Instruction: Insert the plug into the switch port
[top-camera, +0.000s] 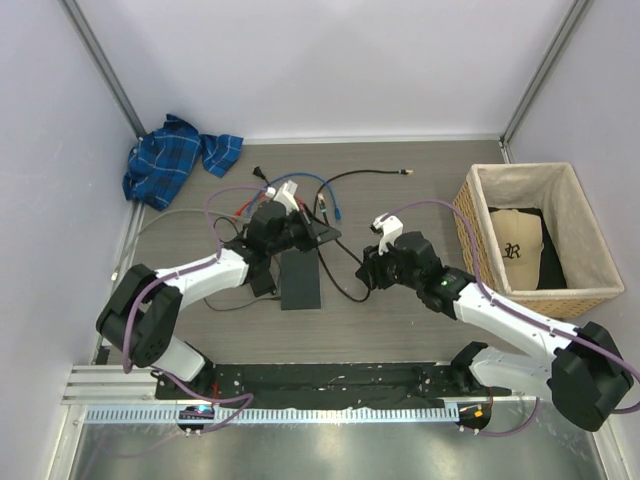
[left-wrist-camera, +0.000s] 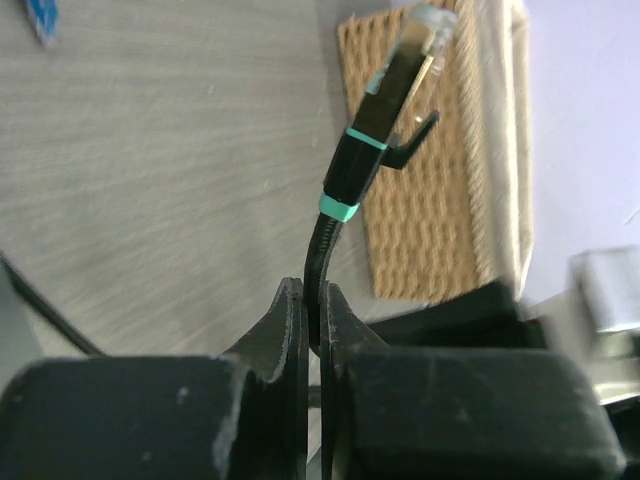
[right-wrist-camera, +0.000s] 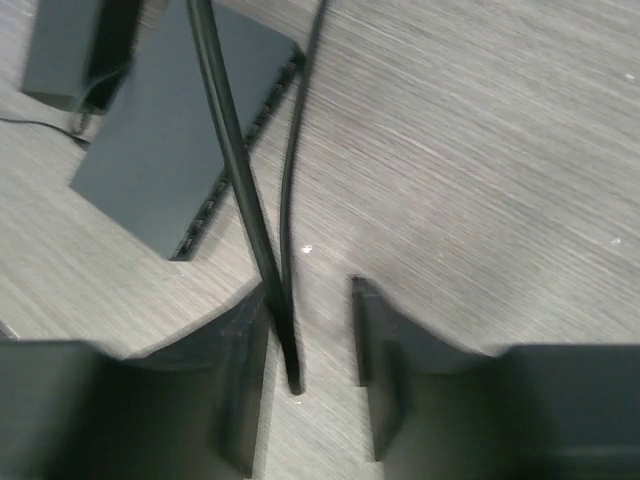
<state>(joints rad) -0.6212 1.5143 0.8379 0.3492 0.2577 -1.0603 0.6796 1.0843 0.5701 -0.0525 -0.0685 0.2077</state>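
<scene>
While the left pincer (left-wrist-camera: 315, 300) clamps the cable (left-wrist-camera: 318, 250) under the plug (left-wrist-camera: 400, 90), the right pincer (right-wrist-camera: 308, 300) gapes near the switch (right-wrist-camera: 160, 150) edge.

White arms (top-camera: 210, 275), black joints (top-camera: 140, 318), purple cables (top-camera: 440, 203)

This is a robotics lab, a boxed-in test cell rather than a home or an office. A left arm (top-camera: 200, 275) and a right arm (top-camera: 500, 315), both white and black, are bolted side by side to a black mounting plate (top-camera: 330, 378) on an aluminium rail (top-camera: 130, 372) at the near edge of a grey wood-grain desk (top-camera: 420, 320). Plain white panels (top-camera: 330, 60) set in bare metal posts (top-camera: 105, 65) wall it in. Purple wiring (top-camera: 437, 203) loops off the arms. The desk carries an odd mix: a flat dark grey switch (top-camera: 300, 280), a black network cable (top-camera: 365, 173), a crumpled blue plaid cloth (top-camera: 165, 160), and a wicker basket (top-camera: 470, 215) holding a tan cap (top-camera: 515, 245).
</scene>
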